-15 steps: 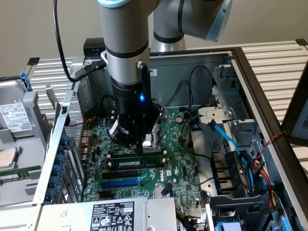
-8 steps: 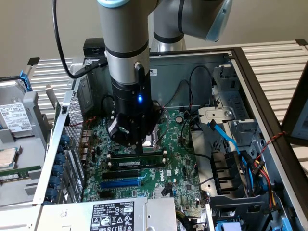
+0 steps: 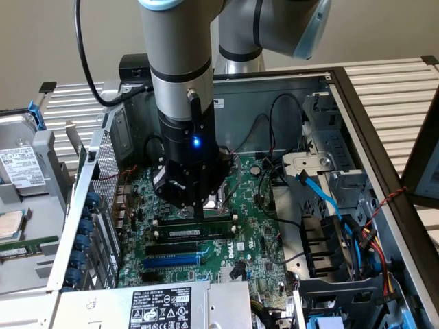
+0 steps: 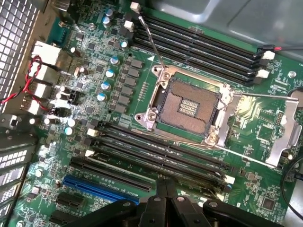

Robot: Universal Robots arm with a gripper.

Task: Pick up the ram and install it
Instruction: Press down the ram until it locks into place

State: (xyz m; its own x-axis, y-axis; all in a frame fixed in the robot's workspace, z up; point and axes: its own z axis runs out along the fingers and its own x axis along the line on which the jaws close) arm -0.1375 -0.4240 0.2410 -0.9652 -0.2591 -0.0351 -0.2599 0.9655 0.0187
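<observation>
My gripper (image 3: 199, 211) hangs low over the green motherboard (image 3: 254, 233) inside the open computer case, with its fingers shut and nothing between them. Its tips come down on a long green ram (image 3: 206, 221) standing in a black slot just in front of the processor socket. The stick has a white label (image 3: 194, 233) on its side. In the wrist view the shut gripper (image 4: 164, 182) points at the row of black slots (image 4: 156, 156) beside the open processor socket (image 4: 187, 106).
The case walls (image 3: 357, 103) enclose the board. Blue and black cables (image 3: 329, 205) and a drive cage lie toward the exterior view's right, a metal grille (image 3: 103, 171) toward its left. Outside, on the left, lie a hard drive (image 3: 20, 168) and a loose green stick (image 3: 27, 247).
</observation>
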